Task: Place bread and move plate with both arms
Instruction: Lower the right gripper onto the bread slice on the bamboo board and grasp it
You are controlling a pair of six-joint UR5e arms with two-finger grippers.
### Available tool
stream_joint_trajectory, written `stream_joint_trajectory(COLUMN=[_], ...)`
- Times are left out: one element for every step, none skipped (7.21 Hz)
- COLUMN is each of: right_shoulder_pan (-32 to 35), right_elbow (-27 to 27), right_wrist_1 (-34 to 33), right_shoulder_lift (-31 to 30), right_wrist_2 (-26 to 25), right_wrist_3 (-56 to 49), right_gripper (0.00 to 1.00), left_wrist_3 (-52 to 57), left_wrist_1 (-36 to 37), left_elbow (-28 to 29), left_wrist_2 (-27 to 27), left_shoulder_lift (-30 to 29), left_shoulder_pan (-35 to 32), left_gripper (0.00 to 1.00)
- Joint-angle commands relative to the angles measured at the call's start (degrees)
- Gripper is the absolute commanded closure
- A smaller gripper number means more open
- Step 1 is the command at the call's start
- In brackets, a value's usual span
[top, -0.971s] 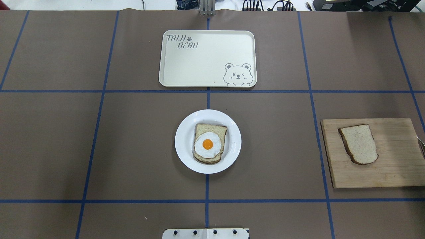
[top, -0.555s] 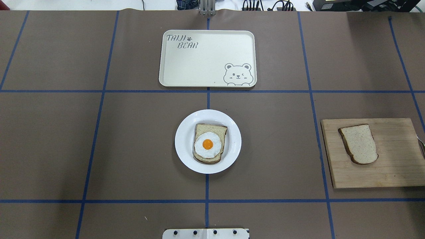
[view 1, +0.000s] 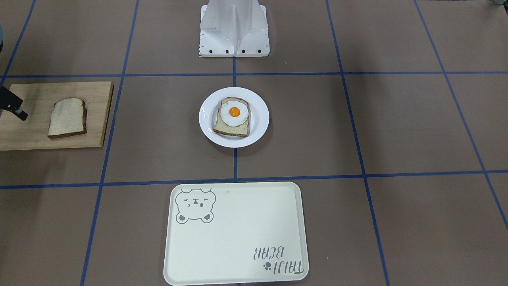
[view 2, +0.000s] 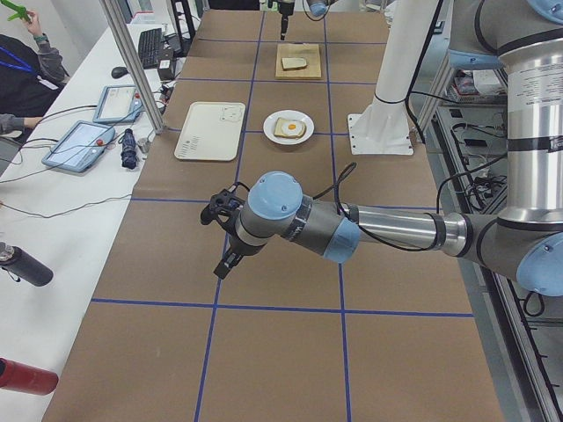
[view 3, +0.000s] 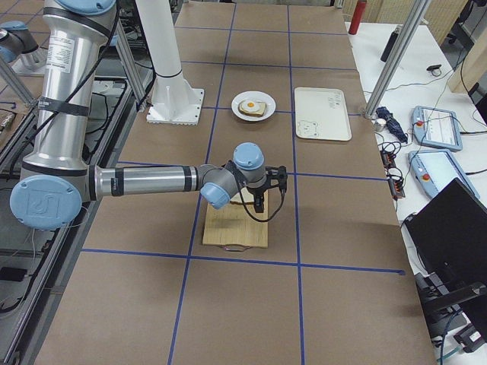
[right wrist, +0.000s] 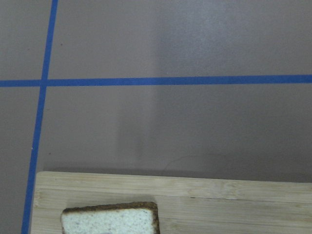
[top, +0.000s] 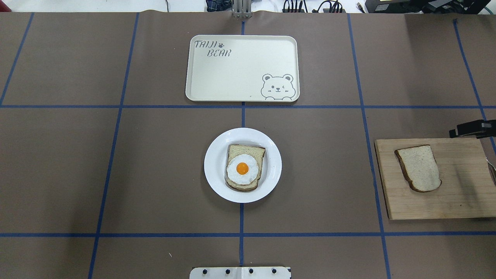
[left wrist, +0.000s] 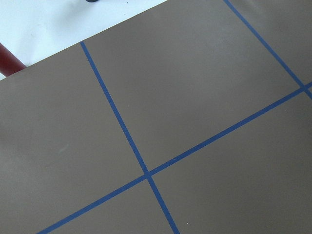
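The plain bread (top: 418, 167) lies flat on a wooden cutting board (top: 461, 197) at the table's right; it also shows in the front view (view 1: 67, 118) and in the right wrist view (right wrist: 111, 220). The white plate (top: 213, 166) sits at the table's middle and holds a second slice topped with a fried egg (top: 242, 169). My right gripper (top: 457, 132) hangs over the board's far right corner, beyond the bread; it is open. My left gripper (view 2: 223, 264) hovers over bare table far to the left of the plate; it is open.
A cream tray (top: 232, 73) with a bear drawing lies beyond the plate. The robot's white base (view 1: 234, 28) stands on the near side of the plate. A side table with tablets (view 2: 79, 141) and a red bottle (view 2: 26, 376) runs along the far edge.
My right gripper has come into the overhead view at the right edge, above the board's far corner, and casts a shadow on the board. Bread and plate have not moved.
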Motion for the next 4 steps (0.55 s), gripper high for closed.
stream_joint_trajectory(right_shoulder_pan=[-5.4, -6.1, -6.6, -7.5], right_elbow=[-4.5, -5.9, -6.7, -6.7], right_wrist_1=[6.8, 7.7, 7.8, 7.8], right_shoulder_lift=[1.2, 2.0, 2.4, 2.3], right_wrist_2=[-3.0, -4.3, -4.4, -4.4], right_wrist_3=[3.7, 3.7, 3.7, 3.7], right_gripper=[0.28, 0.31, 0.34, 0.36], left_wrist_3=[0.0, 0.0, 0.0, 0.0], left_wrist_1=[-0.1, -0.2, -0.3, -0.3], left_elbow=[0.0, -0.1, -0.1, -0.2], left_wrist_2=[0.0, 0.0, -0.1, 0.0], left_shoulder_lift=[0.0, 0.0, 0.0, 0.0], left_shoulder_pan=[0.0, 0.0, 0.0, 0.0], left_gripper=[0.01, 0.01, 0.01, 0.01])
